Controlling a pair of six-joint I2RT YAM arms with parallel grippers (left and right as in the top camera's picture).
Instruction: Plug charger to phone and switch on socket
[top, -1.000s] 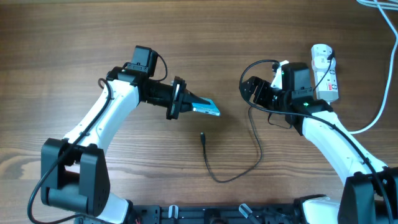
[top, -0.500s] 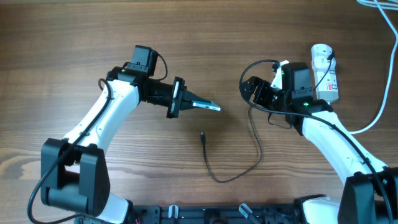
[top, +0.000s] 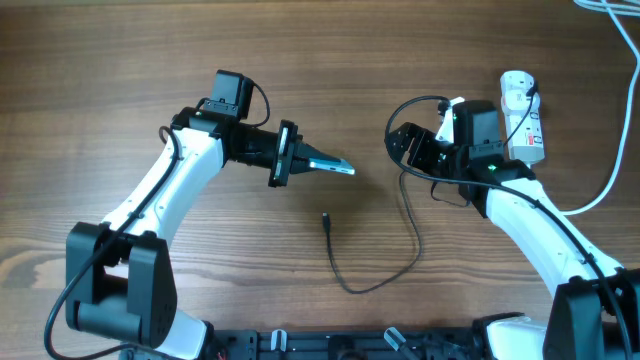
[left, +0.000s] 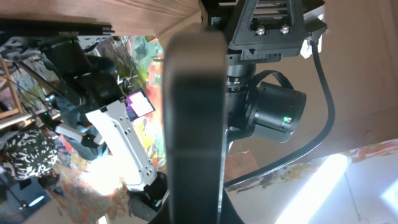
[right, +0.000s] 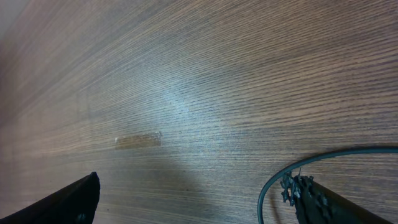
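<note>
the left arm's jaws are clamped shut on the small turquoise-screened smartphone (top: 336, 167), holding it on edge over the middle of the tabletop (top: 100, 60). the right arm's jaws stand wide open beside a loop of the thin black charger cable (top: 416, 240). its plug tip (top: 326, 218) lies loose between the smartphone and the front edge. the white power strip (top: 523, 125) sits near the far right corner. pinched so narrowly, the smartphone could twist or slip as the plug pushes in. a snagged loop could drag the tip away.
</note>
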